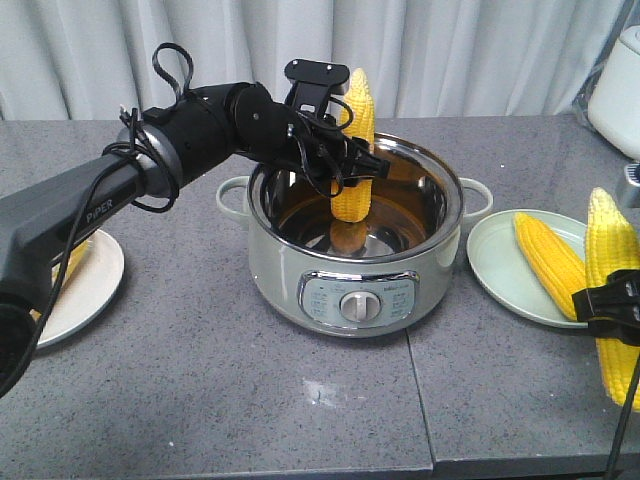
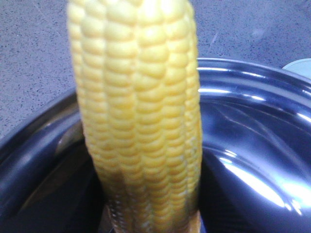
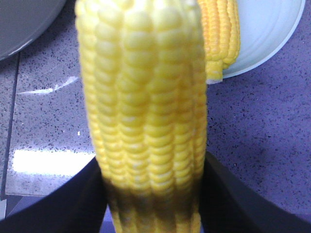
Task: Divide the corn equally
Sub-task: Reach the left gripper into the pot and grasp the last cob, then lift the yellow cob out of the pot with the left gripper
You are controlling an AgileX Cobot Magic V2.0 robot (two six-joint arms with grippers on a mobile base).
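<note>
While the left arm (image 1: 180, 150) is reaching across the front view, it is covering much of the cream plate (image 1: 95, 290) at 9 o'clock from the steel pot (image 1: 440, 215). A yellow sliver (image 1: 74, 256) on that plate is too hidden to name. At 3 o'clock the frame edge is cutting off part of the right gripper (image 1: 615, 300), and a white appliance (image 1: 622, 85) at 2 o'clock is also showing only in part. Both wrist views are filling with blurred kernels, so the fingers are appearing there only as dark shapes.

The left gripper (image 1: 350, 165) is pinching a corn cob (image 1: 360, 100) around its middle. It is holding the cob upright, tip pointing to 12 o'clock, with the butt end hanging inside the pot's rim. The right gripper is clamping a second cob (image 1: 612, 235) upright, just beside the pale green plate (image 1: 495, 265), where a third cob (image 1: 548, 262) is lying.

Everything is sitting on a grey speckled table (image 1: 200, 400), with pale curtains (image 1: 450, 50) hanging behind.
</note>
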